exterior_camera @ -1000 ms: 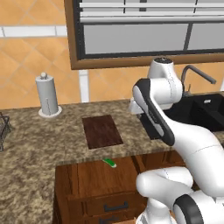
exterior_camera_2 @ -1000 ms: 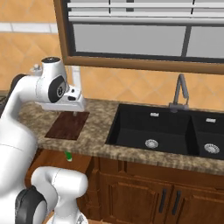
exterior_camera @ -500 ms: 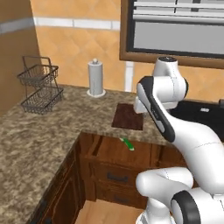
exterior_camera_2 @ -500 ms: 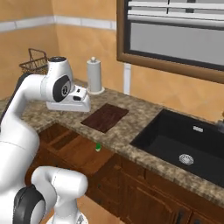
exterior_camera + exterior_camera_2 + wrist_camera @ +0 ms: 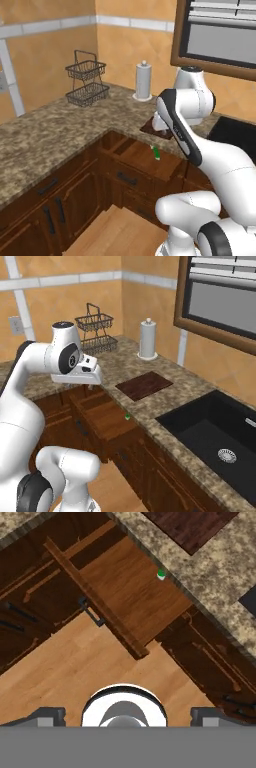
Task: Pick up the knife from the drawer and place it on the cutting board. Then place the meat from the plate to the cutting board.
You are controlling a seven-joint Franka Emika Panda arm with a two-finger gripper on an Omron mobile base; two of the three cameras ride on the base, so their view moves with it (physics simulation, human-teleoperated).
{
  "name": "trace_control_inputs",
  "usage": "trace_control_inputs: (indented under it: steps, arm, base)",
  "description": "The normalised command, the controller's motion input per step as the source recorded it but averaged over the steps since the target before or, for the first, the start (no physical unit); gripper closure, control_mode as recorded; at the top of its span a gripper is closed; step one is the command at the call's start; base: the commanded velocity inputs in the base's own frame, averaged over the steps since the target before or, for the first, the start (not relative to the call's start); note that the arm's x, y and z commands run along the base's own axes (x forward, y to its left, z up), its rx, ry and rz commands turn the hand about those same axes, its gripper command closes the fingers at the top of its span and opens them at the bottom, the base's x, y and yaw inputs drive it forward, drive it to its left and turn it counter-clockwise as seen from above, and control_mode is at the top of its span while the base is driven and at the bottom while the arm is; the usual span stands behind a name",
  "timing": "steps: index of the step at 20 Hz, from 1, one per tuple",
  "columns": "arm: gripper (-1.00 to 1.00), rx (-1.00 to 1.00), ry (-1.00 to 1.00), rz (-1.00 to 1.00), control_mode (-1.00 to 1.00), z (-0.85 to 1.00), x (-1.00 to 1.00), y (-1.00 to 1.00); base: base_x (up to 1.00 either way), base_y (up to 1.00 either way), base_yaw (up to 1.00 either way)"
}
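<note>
The drawer (image 5: 145, 159) is sitting pulled out from under the table (image 5: 60, 125). The knife (image 5: 156, 152) is lying inside the drawer, at its back edge, close under the table's lip. In the hand view the knife's green handle (image 5: 161, 575) is peeking out at about 1 o'clock, with its blade hidden under the table. The drawer's black bar handle (image 5: 91, 611) is showing at about 10 o'clock there.

The claw (image 5: 90, 387) is hanging in the air above the floor, in front of the open drawer. It is not touching the knife, which is lying well apart from it and lower down. The claw's fingers are wide apart.

The cutting board (image 5: 144, 385) is lying flat on the table, just behind the drawer.
</note>
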Motion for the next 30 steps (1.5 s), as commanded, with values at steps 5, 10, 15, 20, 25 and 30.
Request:
trace_control_inputs:
  steps: [5,10,15,20,25,30]
  arm:
    - [-1.0,0.0,0.0,0.0,1.0,0.0,0.0,0.0]
    - [-1.0,0.0,0.0,0.0,1.0,0.0,0.0,0.0]
    - [-1.0,0.01,0.01,0.0,-1.0,-0.03,-0.01,0.0]
    - [-1.0,0.01,0.4,-0.03,-1.0,-0.85,0.53,0.26]
    - [-1.0,0.0,0.5,-0.07,-1.0,-1.0,0.96,0.85]
    - [-1.0,0.0,0.1,-0.09,-1.0,-1.0,0.89,0.58]
  base:
    - [-0.02,-0.73,0.35]
    - [-0.04,-0.74,0.16]
    - [0.08,-0.38,0.08]
    - [0.0,0.0,0.0]
    - [0.0,0.0,0.0]
    - [0.0,0.0,0.0]
